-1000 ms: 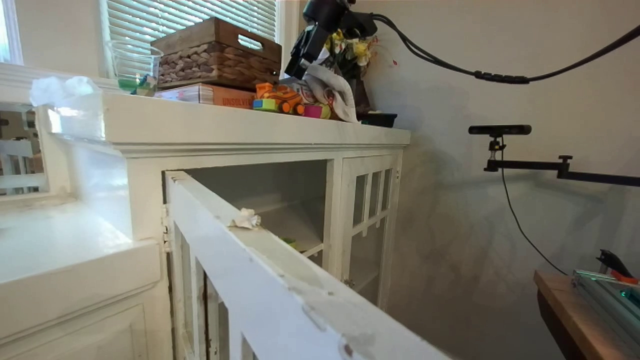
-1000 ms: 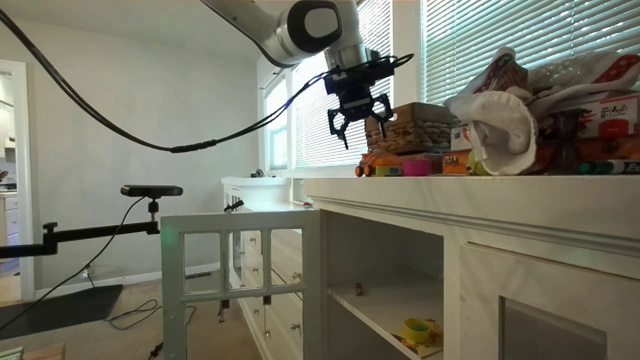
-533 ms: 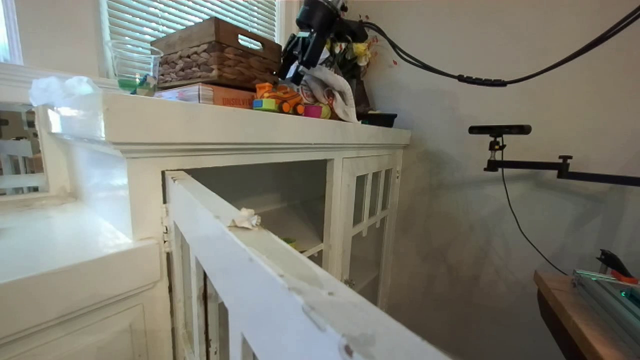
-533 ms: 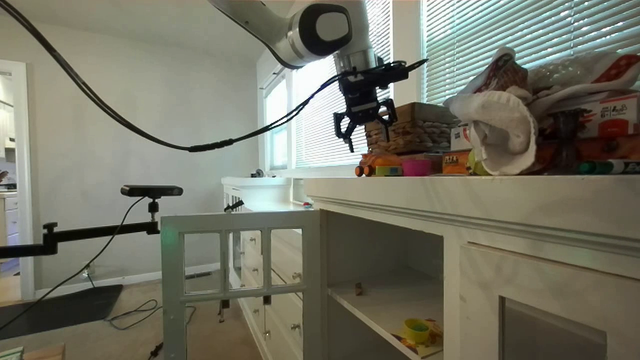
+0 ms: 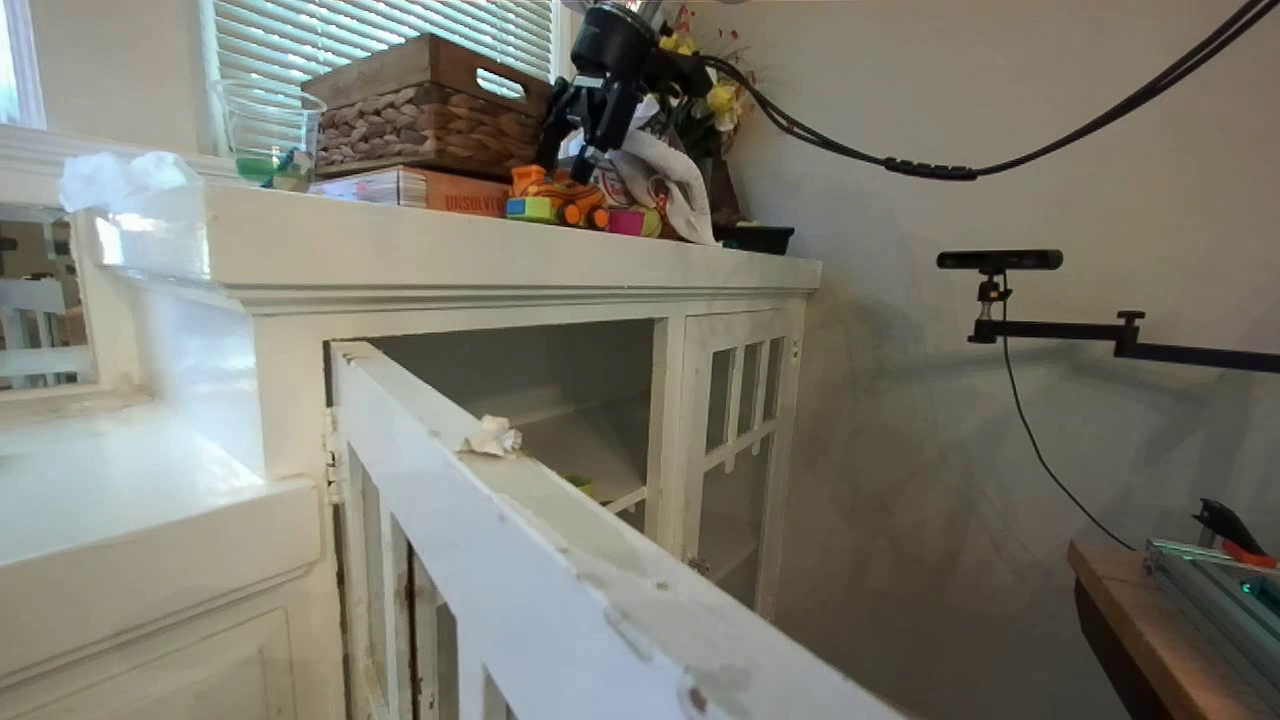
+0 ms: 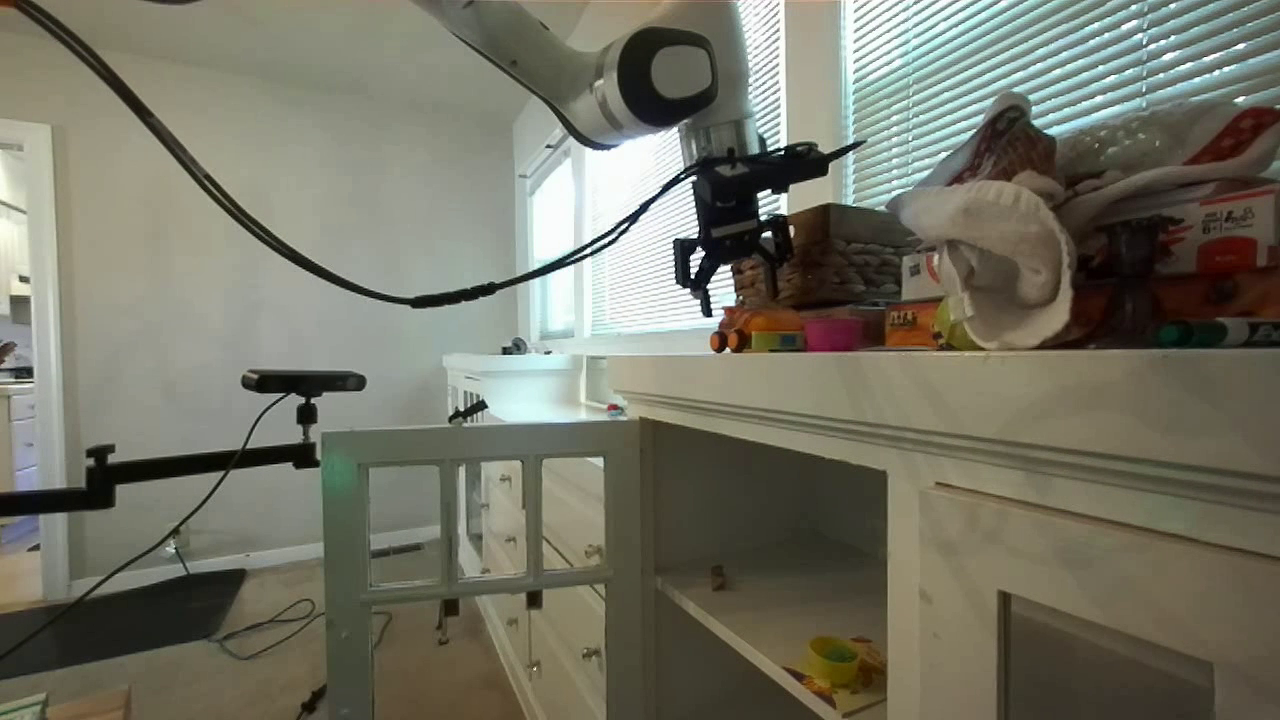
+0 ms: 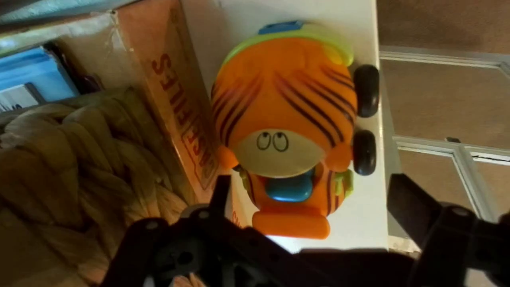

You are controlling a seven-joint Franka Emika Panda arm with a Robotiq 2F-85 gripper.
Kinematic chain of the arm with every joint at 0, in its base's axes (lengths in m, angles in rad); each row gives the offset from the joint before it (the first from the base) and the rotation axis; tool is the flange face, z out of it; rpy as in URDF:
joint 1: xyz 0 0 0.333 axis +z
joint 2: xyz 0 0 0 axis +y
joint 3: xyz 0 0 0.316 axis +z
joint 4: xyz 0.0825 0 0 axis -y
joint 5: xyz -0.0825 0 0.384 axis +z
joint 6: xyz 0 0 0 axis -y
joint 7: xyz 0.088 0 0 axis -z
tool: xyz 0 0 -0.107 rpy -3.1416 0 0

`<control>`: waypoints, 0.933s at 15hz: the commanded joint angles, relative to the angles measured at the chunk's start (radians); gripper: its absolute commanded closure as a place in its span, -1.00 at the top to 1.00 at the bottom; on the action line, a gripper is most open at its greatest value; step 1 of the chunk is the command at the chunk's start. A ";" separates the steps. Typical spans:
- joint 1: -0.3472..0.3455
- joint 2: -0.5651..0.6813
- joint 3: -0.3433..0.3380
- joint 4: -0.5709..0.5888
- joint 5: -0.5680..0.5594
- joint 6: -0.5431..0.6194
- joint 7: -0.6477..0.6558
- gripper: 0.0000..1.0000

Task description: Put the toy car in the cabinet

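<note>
The orange toy car [image 5: 545, 188] stands on the flat top of the cream-white cabinet [image 5: 500, 250], near its front edge. It also shows in an exterior view [image 6: 765, 322]. In the wrist view the car [image 7: 293, 95] has dark stripes, a pale face and black wheels at the right. My gripper [image 5: 563, 172] is open and empty, just above the car; it also shows in an exterior view [image 6: 740, 302]. In the wrist view the fingertips [image 7: 310, 183] stand apart, either side of the car's orange front end. The cabinet [image 6: 950, 405] has one glass door [image 6: 345, 560] swung open, showing the inner shelf [image 6: 790, 590].
A brown wicker basket [image 5: 430, 115] and an orange box [image 5: 465, 197] sit close beside the car. A pink cup [image 6: 833, 334] and a white cloth [image 6: 1000, 270] are near it. A yellow cup [image 6: 832, 660] stands on the shelf. The open door [image 5: 600, 520] juts out below.
My gripper has moved down and closer to the toy car, toward the basket side, staying open. The car and cabinet have not moved.
</note>
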 commanded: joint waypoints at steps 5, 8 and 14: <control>-0.017 0.082 0.023 0.129 -0.045 -0.090 -0.093 1.00; -0.019 0.098 0.022 0.155 -0.057 -0.106 -0.119 1.00; -0.021 0.111 0.017 0.184 -0.095 -0.149 -0.148 1.00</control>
